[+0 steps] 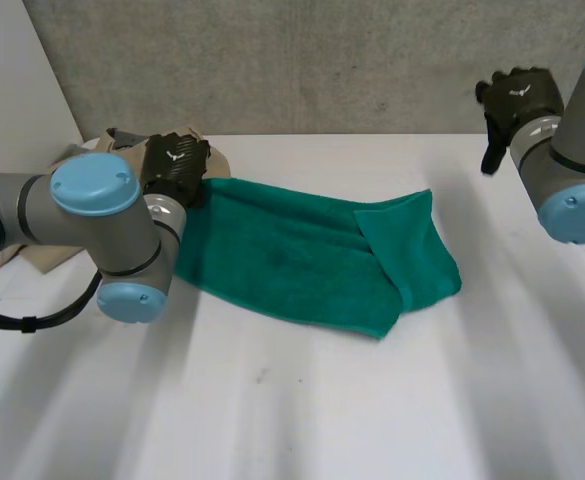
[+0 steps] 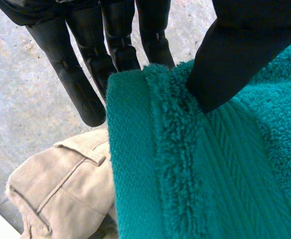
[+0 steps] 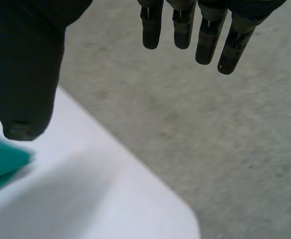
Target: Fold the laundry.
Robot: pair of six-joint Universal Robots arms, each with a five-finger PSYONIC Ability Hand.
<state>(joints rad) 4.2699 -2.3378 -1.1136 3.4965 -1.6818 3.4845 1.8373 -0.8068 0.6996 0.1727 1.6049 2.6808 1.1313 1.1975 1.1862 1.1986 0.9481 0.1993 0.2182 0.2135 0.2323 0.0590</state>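
The teal towel (image 1: 302,260) was fluffy terry cloth with a flat ribbed band. The beige garment (image 2: 60,184) beside it looked like smooth woven fabric. The worktop (image 1: 322,400) was matt white, the wall (image 1: 272,60) rough grey concrete.

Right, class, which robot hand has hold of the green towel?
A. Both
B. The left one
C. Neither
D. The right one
B: the left robot hand pinches one end of the green towel between thumb and fingers, while the right robot hand hangs open in the air, apart from the cloth.
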